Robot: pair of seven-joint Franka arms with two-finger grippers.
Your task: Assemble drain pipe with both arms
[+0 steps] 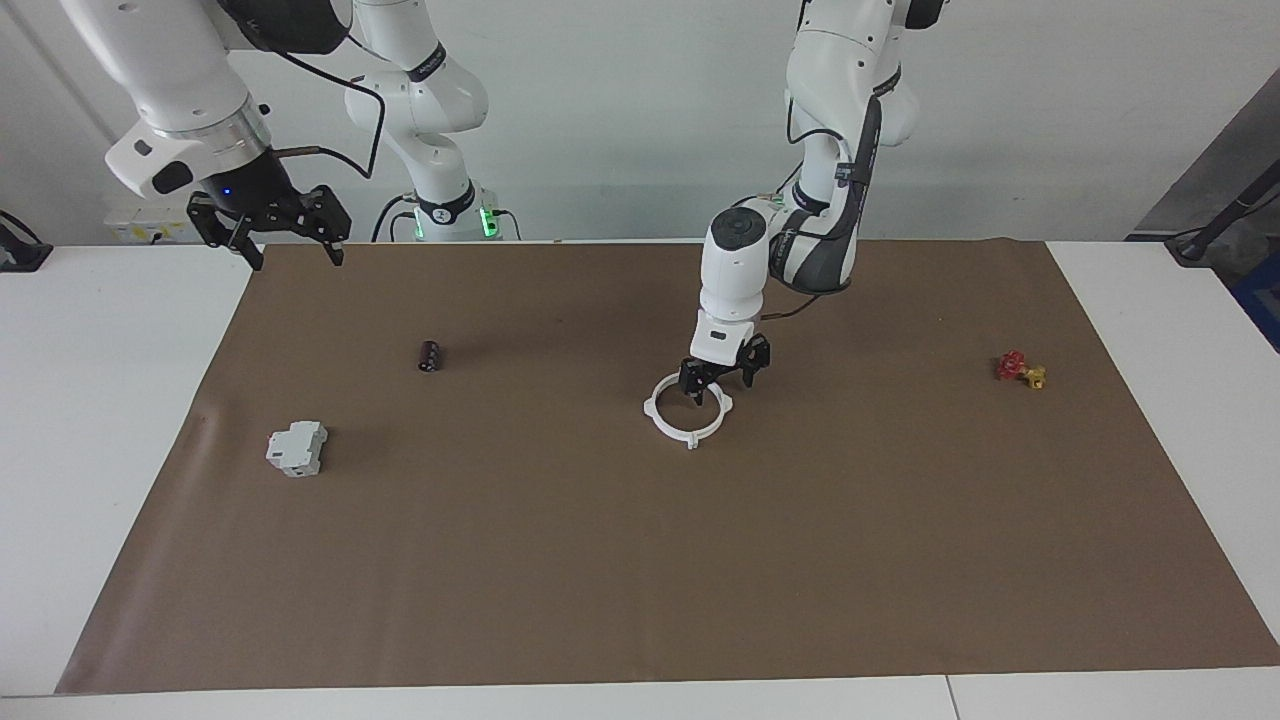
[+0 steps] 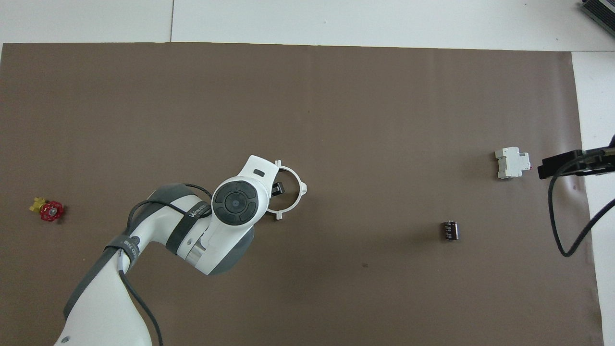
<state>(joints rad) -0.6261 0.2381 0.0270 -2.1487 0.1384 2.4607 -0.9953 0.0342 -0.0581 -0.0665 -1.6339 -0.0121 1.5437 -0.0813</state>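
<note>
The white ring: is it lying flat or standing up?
Flat. The white ring lies flat on the brown mat, part of its round outline showing from above.
</note>
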